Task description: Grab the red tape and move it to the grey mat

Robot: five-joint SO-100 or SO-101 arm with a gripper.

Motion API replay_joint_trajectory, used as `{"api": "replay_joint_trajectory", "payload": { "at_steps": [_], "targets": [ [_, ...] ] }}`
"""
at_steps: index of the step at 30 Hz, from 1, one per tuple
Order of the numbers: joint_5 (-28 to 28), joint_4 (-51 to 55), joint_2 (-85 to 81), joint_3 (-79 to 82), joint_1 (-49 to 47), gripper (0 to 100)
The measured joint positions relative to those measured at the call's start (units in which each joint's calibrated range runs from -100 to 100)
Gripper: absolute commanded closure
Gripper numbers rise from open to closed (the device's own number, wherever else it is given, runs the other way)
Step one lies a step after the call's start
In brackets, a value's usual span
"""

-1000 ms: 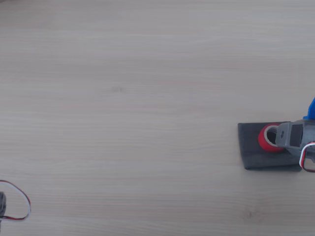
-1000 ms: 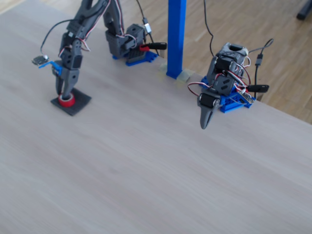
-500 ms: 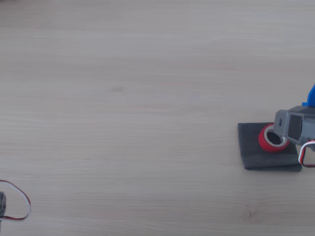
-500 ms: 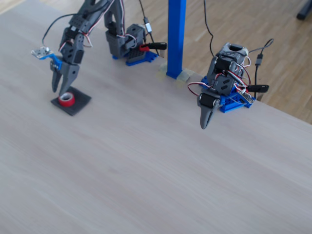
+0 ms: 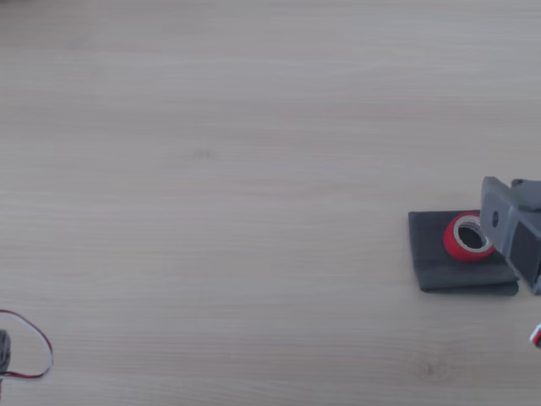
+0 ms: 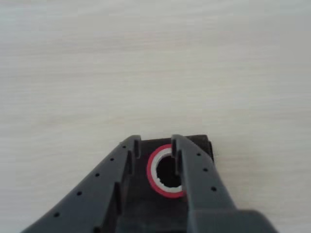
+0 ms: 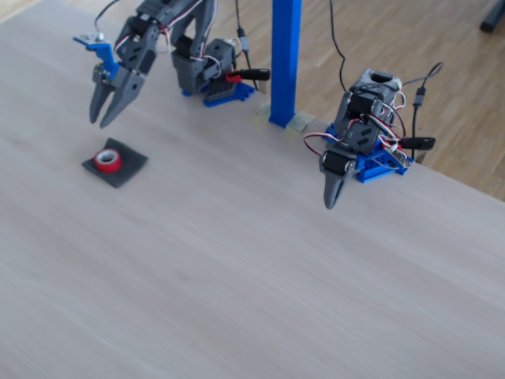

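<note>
The red tape [image 7: 106,160] lies flat on the grey mat [image 7: 130,164] at the table's left in the fixed view, and nothing touches it. My gripper [image 7: 100,122] hangs in the air above and slightly behind it, open and empty. In the wrist view the two dark fingers frame the red tape [image 6: 150,174] from above, with the grey mat [image 6: 204,148] under it and the gripper [image 6: 154,140] open. In the other view the red tape [image 5: 453,243] rests on the right part of the grey mat [image 5: 431,258], and the arm's grey body [image 5: 516,237] overlaps the mat's right edge.
A second arm [image 7: 343,158] on a blue base stands at the table's far right edge, its pointed gripper hanging down. A blue post [image 7: 286,55] rises behind the table. A thin red wire loop [image 5: 49,351] lies at the lower left of the other view.
My gripper has let go of the red tape and risen well above it, moving back toward its base. The tape has stayed on the mat.
</note>
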Motion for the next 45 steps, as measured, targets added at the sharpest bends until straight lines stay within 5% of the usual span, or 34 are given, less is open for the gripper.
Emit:
{"api": "replay_joint_trajectory", "payload": {
  "at_steps": [21, 45],
  "targets": [
    [-1.1, 0.2, -41.4, 35.6, 0.3, 98],
    [-1.2, 37.9, -59.5, 35.9, 5.1, 98]
  ]
}}
